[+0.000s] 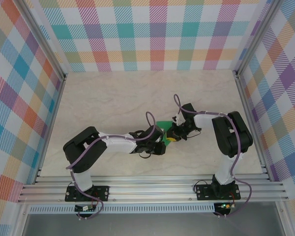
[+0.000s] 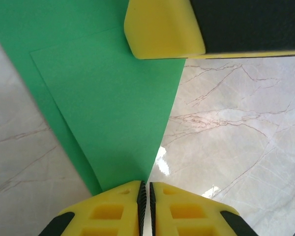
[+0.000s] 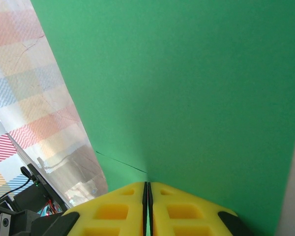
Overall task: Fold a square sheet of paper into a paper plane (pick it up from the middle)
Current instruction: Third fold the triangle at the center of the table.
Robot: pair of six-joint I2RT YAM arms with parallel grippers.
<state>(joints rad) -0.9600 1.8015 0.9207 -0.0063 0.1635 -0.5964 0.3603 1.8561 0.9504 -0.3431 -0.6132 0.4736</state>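
Your left hand (image 2: 146, 190) and right hand (image 3: 146, 188) are each at the square sheet of paper (image 2: 113, 108), fingers slightly open. It's light, floppy and easily creased, so hold gently near the edges.

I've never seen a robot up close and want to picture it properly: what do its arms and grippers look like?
Both the left arm and right arm are chunky black joint housings joined by white links, with purple cables looping alongside, on black base plates. The left gripper and right gripper have yellow wedge-shaped fingers with black edging and rectangular recesses.
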